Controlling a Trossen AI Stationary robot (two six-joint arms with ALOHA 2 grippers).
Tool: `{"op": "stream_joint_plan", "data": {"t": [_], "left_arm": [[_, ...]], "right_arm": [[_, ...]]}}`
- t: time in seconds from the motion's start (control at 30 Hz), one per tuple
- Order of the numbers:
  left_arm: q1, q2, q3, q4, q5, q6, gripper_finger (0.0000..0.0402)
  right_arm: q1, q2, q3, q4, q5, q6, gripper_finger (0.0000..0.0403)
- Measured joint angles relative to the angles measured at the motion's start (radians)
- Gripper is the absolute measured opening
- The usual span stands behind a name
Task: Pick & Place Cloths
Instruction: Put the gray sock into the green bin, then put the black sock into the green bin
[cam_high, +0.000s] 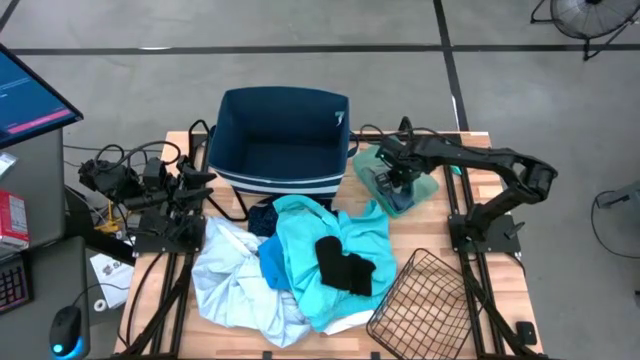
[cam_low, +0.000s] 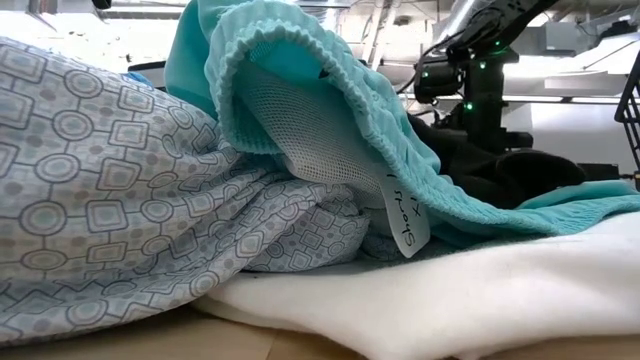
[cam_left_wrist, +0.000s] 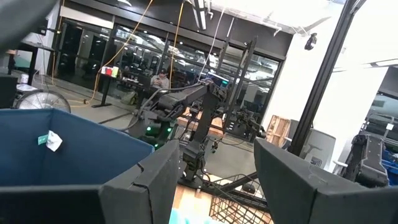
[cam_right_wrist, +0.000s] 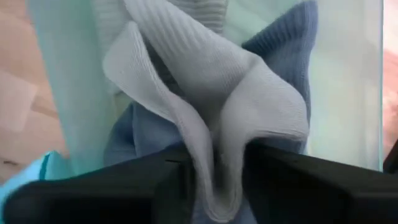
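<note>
Two dark arms, matte black links, black frame mounts.
Left arm (cam_high: 170, 195): black cable bundle at its 9 o'clock side. Right arm (cam_high: 470, 165): boxy segmented links, green status LEDs on the housing; right gripper (cam_right_wrist: 214, 180) has flat, black, blocky fingers.

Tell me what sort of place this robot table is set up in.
Probably an industrial lab or workshop: a bare concrete floor marked with dark lines, a standing fan, a monitor beside the table, and more benches and rigs behind glass walls.

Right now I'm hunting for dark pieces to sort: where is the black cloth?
In the high view the black cloth lies on top of the turquoise cloth near the table's middle, left of the wire basket.
</note>
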Motion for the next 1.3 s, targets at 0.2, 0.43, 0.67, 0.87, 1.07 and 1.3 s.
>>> {"op": "stream_joint_plan", "data": {"t": [0.2, 0.43, 0.67, 0.87, 1.07, 1.3], "left_arm": [[0.0, 0.0, 0.0, 0.0, 0.0, 0.0, 0.0191], [0.0, 0.0, 0.0, 0.0, 0.0, 0.0, 0.0191], [0.0, 0.0, 0.0, 0.0, 0.0, 0.0, 0.0191], [0.0, 0.0, 0.0, 0.0, 0.0, 0.0, 0.0191], [0.0, 0.0, 0.0, 0.0, 0.0, 0.0, 0.0191], [0.0, 0.0, 0.0, 0.0, 0.008, 0.0, 0.0191]], "right_arm": [[0.0, -0.025, 0.086, -0.059, 0.011, -0.03, 0.0215], [0.031, -0.128, 0.265, -0.159, 0.035, -0.044, 0.0264], [0.279, -0.223, 0.376, -0.098, 0.023, 0.001, 0.0265], [0.57, -0.166, 0.376, -0.023, 0.041, 0.057, 0.0265], [0.769, -0.004, 0.375, 0.017, 0.1, 0.055, 0.0265], [0.851, 0.164, 0.375, 0.192, 0.1, 0.057, 0.0265]]}}
